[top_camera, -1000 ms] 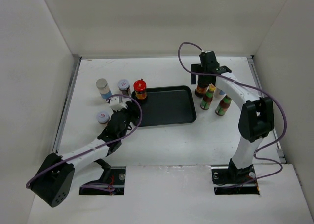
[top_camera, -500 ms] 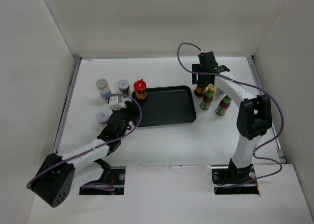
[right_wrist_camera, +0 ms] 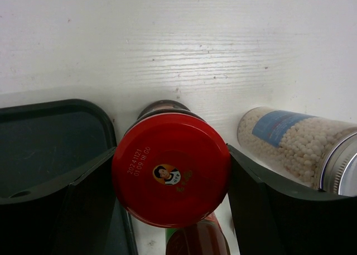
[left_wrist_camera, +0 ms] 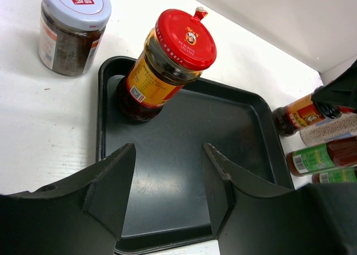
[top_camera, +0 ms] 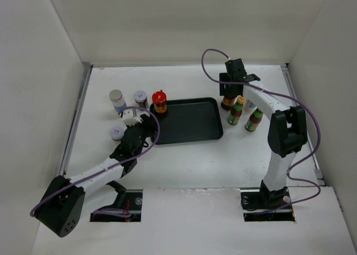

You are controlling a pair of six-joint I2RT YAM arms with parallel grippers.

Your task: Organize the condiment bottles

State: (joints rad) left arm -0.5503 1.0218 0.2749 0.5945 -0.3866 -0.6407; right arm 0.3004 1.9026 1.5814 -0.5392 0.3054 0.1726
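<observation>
red-capped jar sits between the fingers of the right tool.

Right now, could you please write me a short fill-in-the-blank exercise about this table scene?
1. The jar standing in the black tray has a ____ cap.
2. The grey-lidded jar stands ____ the tray.
3. The left fingers hold ____.
4. A second jar sits between the ____ arm's fingers.
Missing words: red; outside; nothing; right.
</observation>
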